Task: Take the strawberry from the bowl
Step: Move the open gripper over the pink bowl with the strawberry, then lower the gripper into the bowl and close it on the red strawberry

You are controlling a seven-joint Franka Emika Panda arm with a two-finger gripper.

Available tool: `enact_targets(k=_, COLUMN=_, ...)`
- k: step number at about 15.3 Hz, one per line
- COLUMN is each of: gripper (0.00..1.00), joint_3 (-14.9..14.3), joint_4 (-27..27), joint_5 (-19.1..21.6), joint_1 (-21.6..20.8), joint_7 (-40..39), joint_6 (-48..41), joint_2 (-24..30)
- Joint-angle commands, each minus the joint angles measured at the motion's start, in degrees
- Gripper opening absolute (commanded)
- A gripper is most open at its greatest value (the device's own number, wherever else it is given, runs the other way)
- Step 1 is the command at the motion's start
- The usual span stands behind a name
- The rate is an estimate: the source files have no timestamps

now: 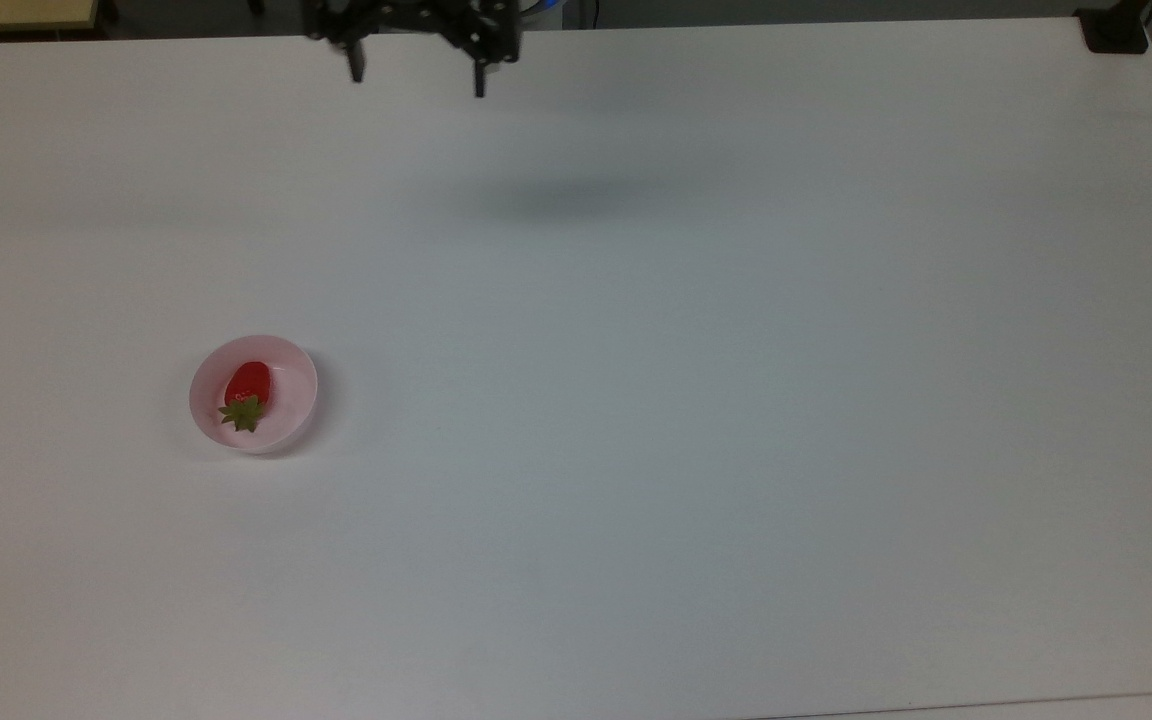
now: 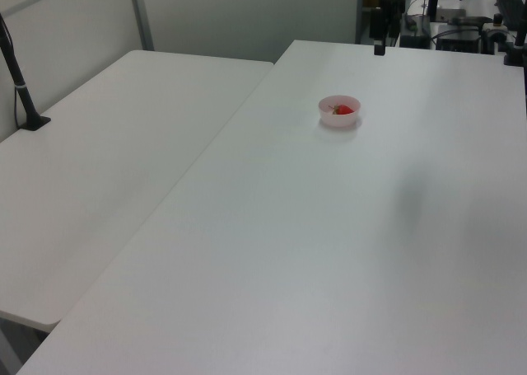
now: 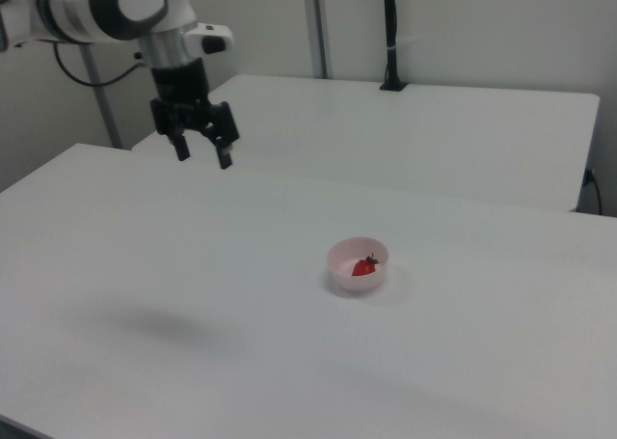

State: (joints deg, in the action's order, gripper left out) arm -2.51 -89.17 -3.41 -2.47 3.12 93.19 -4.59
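A red strawberry [image 1: 246, 388] with a green leafy cap lies inside the pale pink bowl [image 1: 288, 418] on the white table, at the top view's left. The same strawberry [image 3: 364, 266] and bowl [image 3: 343, 276] appear near the middle of the right view, and the strawberry [image 2: 343, 110] and bowl [image 2: 329, 117] sit far back in the left view. My gripper [image 1: 417, 83] hangs open and empty high over the table's far edge, well away from the bowl. In the right view the gripper [image 3: 202, 155] is up at the left, fingers spread.
A second white table [image 3: 463, 130] adjoins the work table. A black post [image 2: 18, 78] stands on it. A dark clamp [image 1: 1114, 30] sits at the top view's upper right corner. The arm's shadow [image 1: 556, 198] falls on the table.
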Motion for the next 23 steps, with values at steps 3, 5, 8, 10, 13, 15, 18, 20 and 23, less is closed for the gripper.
enact_targets(k=3, gripper=1.0, joint_3=-0.7, joint_4=1.7, joint_5=1.4, joint_1=5.5, joint_7=-10.9, joint_6=5.2, joint_2=-6.6)
enact_targets(k=5, gripper=1.0, joint_3=-0.7, joint_4=3.0, joint_5=1.3, joint_1=7.5, joint_7=-10.9, joint_6=7.9, joint_2=-9.3)
enact_targets(k=8, gripper=1.0, joint_3=-0.7, joint_4=5.1, joint_5=1.4, joint_1=10.3, joint_7=-10.8, joint_6=12.8, joint_2=-14.0)
enact_targets(k=10, gripper=1.0, joint_3=-0.7, joint_4=5.4, joint_5=1.3, joint_1=10.9, joint_7=-10.6, joint_6=18.1, joint_2=-17.7)
enact_targets(k=13, gripper=0.99, joint_3=-0.7, joint_4=5.4, joint_5=1.7, joint_1=12.4, joint_7=-9.4, joint_6=24.5, joint_2=-21.1)
enact_targets(k=15, gripper=0.98, joint_3=-0.7, joint_4=5.3, joint_5=1.6, joint_1=12.7, joint_7=-7.1, joint_6=28.7, joint_2=-23.7)
enact_targets(k=18, gripper=0.94, joint_3=-0.7, joint_4=5.4, joint_5=1.6, joint_1=13.1, joint_7=-5.1, joint_6=34.1, joint_2=-26.7)
enact_targets(k=20, gripper=0.88, joint_3=-0.7, joint_4=5.3, joint_5=1.5, joint_1=13.2, joint_7=-5.1, joint_6=35.0, joint_2=-27.7)
enact_targets(k=23, gripper=0.81, joint_3=-0.7, joint_4=5.3, joint_5=1.4, joint_1=13.4, joint_7=-5.3, joint_6=35.6, joint_2=-28.5)
